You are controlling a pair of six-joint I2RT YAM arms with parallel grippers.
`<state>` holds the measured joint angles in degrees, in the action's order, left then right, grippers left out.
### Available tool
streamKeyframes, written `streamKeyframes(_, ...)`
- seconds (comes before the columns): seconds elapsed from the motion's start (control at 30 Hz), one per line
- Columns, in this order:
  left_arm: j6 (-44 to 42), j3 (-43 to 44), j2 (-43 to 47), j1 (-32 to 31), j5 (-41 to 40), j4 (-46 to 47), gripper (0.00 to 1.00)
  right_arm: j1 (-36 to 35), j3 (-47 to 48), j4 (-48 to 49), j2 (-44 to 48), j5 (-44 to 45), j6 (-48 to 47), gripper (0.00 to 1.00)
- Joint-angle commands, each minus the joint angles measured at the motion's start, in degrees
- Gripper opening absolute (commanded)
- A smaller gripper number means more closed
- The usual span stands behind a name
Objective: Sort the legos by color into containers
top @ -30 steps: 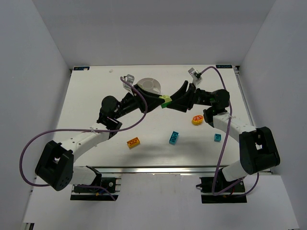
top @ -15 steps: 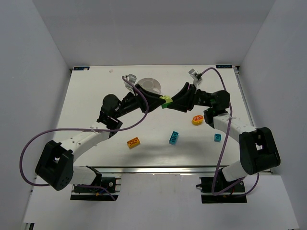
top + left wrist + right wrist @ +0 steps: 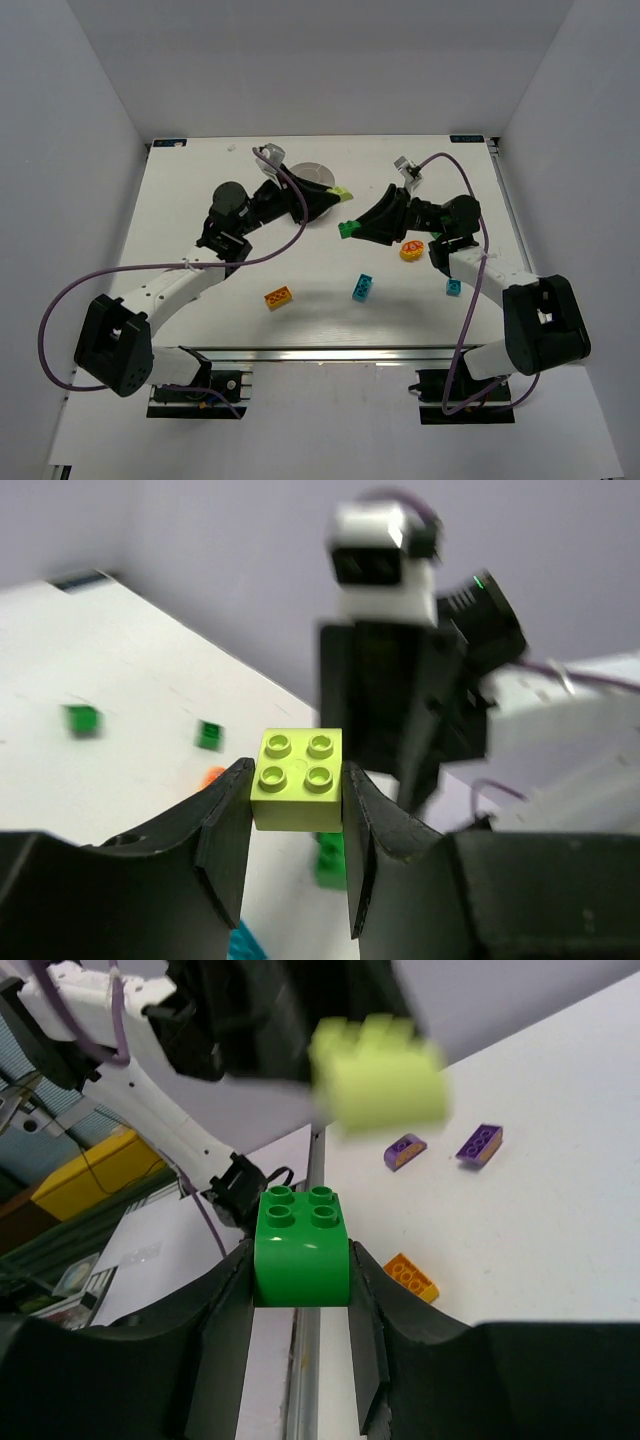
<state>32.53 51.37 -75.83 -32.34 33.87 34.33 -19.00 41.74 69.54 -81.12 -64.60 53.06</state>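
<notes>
1. The white counter [image 3: 190, 190] fills the middle of the top view and carries everything.
2. The left arm [image 3: 180, 285] comes in from the lower left and the right arm [image 3: 490, 275] from the lower right. Their tips are near each other at the upper centre, but apart.
3. The round white bowl [image 3: 312, 171] sits at the upper centre, partly hidden behind the left arm. I cannot see what lies in its compartments.
4. My left fingers [image 3: 225, 835] are clamped on the lime brick [image 3: 298, 792], studs facing the wrist camera. In the top view it sits just beside the bowl's right rim.
5. My right fingers [image 3: 232, 1310] are clamped on the green brick [image 3: 301, 1250]. In the top view it is below the lime one, not touching it.
6. The round yellow-orange piece [image 3: 411, 251] lies on the counter just beside the right arm's wrist.
7. Across the lower centre lie the orange-yellow brick [image 3: 278, 297], the cyan brick [image 3: 362, 287] and a smaller cyan brick [image 3: 454, 287], well apart.
8. Two purple bricks [image 3: 405, 1150] lie side by side at the upper right of the right wrist view.
</notes>
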Motion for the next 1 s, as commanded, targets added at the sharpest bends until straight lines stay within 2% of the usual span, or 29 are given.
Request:
streamKeyframes(0.0,-1.33,2.50,0.16,2.89,-6.53,1.88,0.00,0.20,-0.60,0.86,1.06,-3.34,-1.30,0.00)
streamKeyframes(0.23,-1.59,3.99,0.51,4.56,-6.53,0.75,0.00,0.20,-0.43,0.87,1.23,-4.48,-2.07,0.00)
streamKeyframes(0.3,-3.78,4.35,1.21,5.09,-7.75,-2.58,0.00,0.28,0.10,-4.56,1.93,-4.75,-5.05,0.00)
streamKeyframes(0.33,-5.27,5.48,1.39,5.61,-10.11,-7.56,0.00,0.46,1.23,-8.50,3.06,-4.66,-7.77,0.00)
streamKeyframes(0.37,-8.16,6.01,1.56,5.62,-11.79,-10.39,0.00,0.63,2.03,-13.50,3.95,-4.31,-15.45,0.00)
streamKeyframes(0.4,-9.49,6.71,1.57,5.62,-13.81,-13.81,0.00,0.81,3.16,-25.65,4.65,-2.57,-20.23,0.00)
streamKeyframes(0.47,-13.44,9.78,0.95,6.15,-21.16,-24.01,0.00,0.90,7.29,-38.71,6.94,-0.19,-31.21,0.00)
streamKeyframes(0.5,-14.51,11.02,0.34,6.15,-23.39,-27.61,0.00,0.81,8.61,-48.69,7.99,2.69,-40.14,0.00)
streamKeyframes(0.53,-15.56,12.25,-1.23,6.76,-25.41,-33.82,0.00,0.99,9.67,-52.01,8.17,3.59,-43.27,0.00)
streamKeyframes(0.57,-17.14,14.87,-2.29,7.28,-29.95,-37.19,0.00,1.25,11.16,-54.31,8.43,5.34,-45.56,0.00)
streamKeyframes(0.63,-18.20,18.04,-6.66,8.07,-32.98,-45.53,0.00,1.69,12.22,-59.93,8.79,6.32,-50.49,0.00)
streamKeyframes(0.7,-19.70,22.86,-10.11,8.87,-37.45,-49.60,0.00,2.65,12.58,-61.27,9.14,6.59,-52.08,0.00)
streamKeyframes(0.77,-20.58,27.18,-16.15,9.49,-39.48,-55.92,0.00,2.66,12.14,-62.24,10.01,6.59,-52.79,0.00)
streamKeyframes(0.8,-20.67,32.68,-18.62,10.09,-41.67,-60.99,0.00,3.35,11.88,-62.76,10.80,6.50,-55.84,0.00)
streamKeyframes(0.9,-17.95,43.32,-27.16,10.63,-44.41,-68.23,0.00,4.06,11.09,-65.14,12.65,6.59,-57.97,0.00)
streamKeyframes(0.97,-16.10,46.96,-29.89,10.63,-43.89,-71.58,0.00,4.33,10.21,-64.71,13.79,6.50,-58.94,0.00)
